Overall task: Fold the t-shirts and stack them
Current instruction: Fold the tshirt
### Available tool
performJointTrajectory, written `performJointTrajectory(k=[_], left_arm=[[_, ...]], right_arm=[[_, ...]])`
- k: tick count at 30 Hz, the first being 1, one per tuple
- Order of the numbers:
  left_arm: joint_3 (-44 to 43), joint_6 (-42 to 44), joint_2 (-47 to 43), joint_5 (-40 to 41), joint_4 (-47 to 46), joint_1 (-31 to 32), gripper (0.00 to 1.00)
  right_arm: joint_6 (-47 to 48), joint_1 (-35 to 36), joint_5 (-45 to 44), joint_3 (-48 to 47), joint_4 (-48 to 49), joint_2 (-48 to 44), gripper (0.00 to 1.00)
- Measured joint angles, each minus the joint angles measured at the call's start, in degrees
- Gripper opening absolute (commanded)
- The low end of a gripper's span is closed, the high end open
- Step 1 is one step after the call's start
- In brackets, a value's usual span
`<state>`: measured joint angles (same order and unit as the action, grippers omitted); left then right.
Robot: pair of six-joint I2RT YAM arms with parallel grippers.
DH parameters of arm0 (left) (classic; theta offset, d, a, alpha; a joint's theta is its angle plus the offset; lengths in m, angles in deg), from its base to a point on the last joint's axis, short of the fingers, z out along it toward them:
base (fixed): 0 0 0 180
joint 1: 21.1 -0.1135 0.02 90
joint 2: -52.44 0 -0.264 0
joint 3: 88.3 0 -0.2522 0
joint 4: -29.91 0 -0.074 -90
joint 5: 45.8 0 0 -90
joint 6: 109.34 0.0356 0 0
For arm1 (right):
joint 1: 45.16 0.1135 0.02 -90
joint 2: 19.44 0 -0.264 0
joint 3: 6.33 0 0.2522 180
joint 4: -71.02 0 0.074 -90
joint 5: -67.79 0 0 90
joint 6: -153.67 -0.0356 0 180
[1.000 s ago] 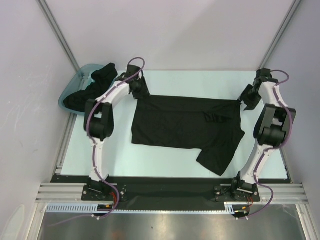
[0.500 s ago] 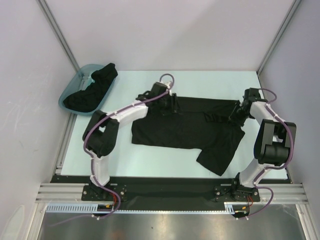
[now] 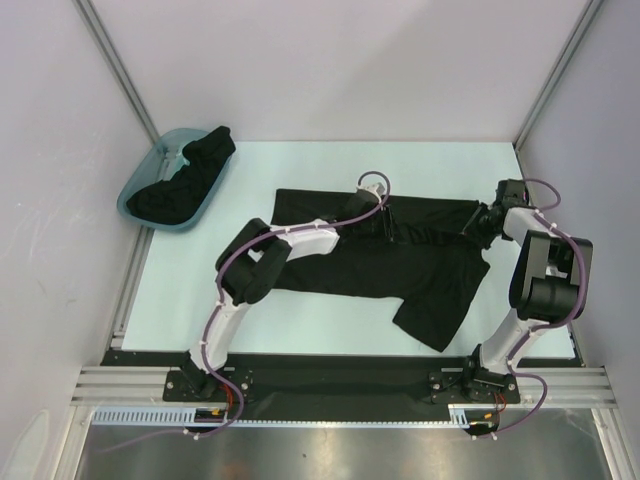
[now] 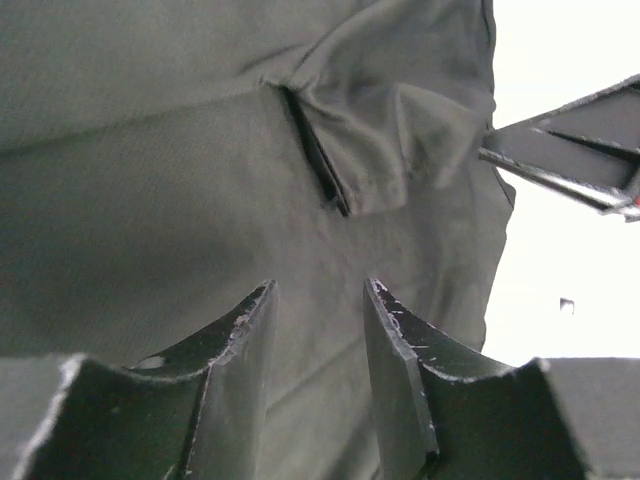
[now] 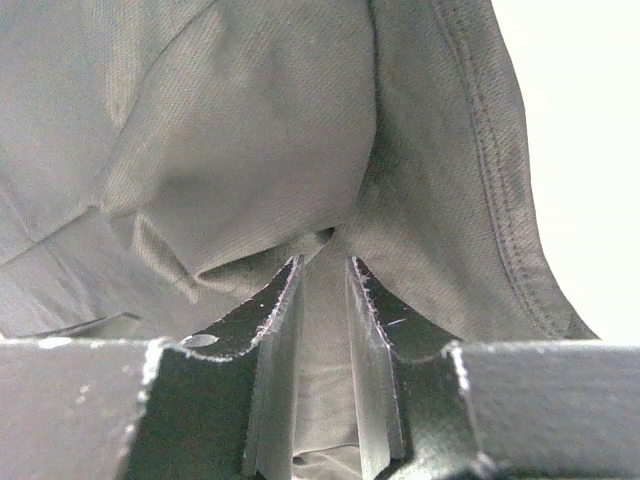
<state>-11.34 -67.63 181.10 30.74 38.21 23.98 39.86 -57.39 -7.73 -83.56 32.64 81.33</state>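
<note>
a shirt (image 3: 350,258) lies spread flat; a second shirt (image 3: 185,180) is heaped in the tub (image 3: 160,152) far to its left. left gripper (image 4: 318,290) is over its middle, fingers half apart and empty. right gripper (image 5: 322,262) is at its right edge, fingers narrow with cloth at the tips; can't tell if it's pinched.

Robotics lab cell, white panels (image 3: 330,60) behind the desk (image 3: 300,315), aluminium rail (image 3: 340,385) and robot arms (image 3: 527,290) at its near edge

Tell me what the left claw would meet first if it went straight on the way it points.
The black t-shirt: the left claw, jaws open, points onto its cloth, short of a raised fold. How close it is cannot be told.
</note>
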Motion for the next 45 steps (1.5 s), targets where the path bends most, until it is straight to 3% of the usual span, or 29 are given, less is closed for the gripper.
performJointTrajectory(k=[12,18,27,31,37,41,45], left_arm=[[-6.36,-4.98,4.61,4.85,-1.36,1.38,0.42],[-6.95,-5.86,4.63,6.14,-1.22,2.01,0.42],[-6.95,-5.77,4.63,6.32,-0.57,2.43,0.41],[-6.93,-5.73,4.63,6.34,-0.39,2.43,0.42],[-6.95,-5.7,4.63,6.34,-0.26,2.43,0.41],[-6.95,-5.68,4.63,6.32,0.28,2.43,0.41],[-6.95,-5.66,4.63,6.32,0.68,2.43,0.41]], right_arm=[[-0.24,-0.57,1.55,1.2,5.29,2.99,0.27],[-0.61,-0.68,2.54,1.9,6.64,3.61,0.22],[-0.7,-0.76,2.99,2.08,6.97,3.54,0.27],[-0.94,-0.76,3.04,2.08,6.97,3.54,0.24],[-1.09,-0.61,2.97,2.08,6.93,3.54,0.11],[-1.16,-0.55,2.93,2.08,6.49,3.54,0.21],[-1.03,-0.46,2.93,1.95,6.08,3.54,0.22]])
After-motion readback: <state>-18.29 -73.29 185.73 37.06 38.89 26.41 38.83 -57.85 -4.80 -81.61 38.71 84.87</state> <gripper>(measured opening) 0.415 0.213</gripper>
